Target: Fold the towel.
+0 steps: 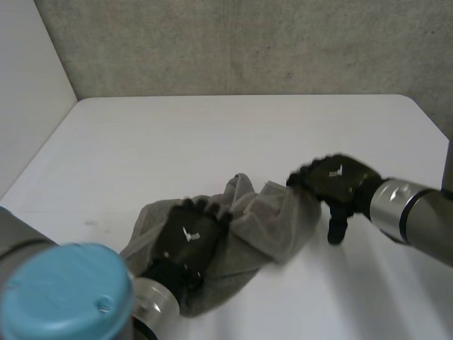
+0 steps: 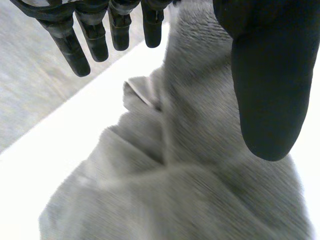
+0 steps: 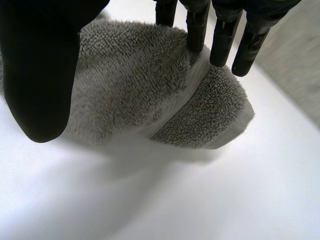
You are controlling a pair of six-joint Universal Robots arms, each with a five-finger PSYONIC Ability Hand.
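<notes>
A grey towel [image 1: 272,219] lies crumpled in a heap on the white table [image 1: 212,134], near its front. My left hand [image 1: 187,237] rests over the towel's left part, palm down. In the left wrist view its fingers [image 2: 70,45] are straight and the thumb [image 2: 265,75] stands apart, with the towel [image 2: 200,175] spread under the palm and nothing pinched. My right hand [image 1: 336,180] is at the heap's right end. Its straight fingers [image 3: 197,25] reach the top of a bunched fold of towel [image 3: 130,95], while the thumb [image 3: 40,65] hangs apart beside it.
A grey wall [image 1: 248,42] closes the table's far edge and a white panel [image 1: 28,85] stands along its left side. Bare tabletop stretches behind the towel and to the right of it.
</notes>
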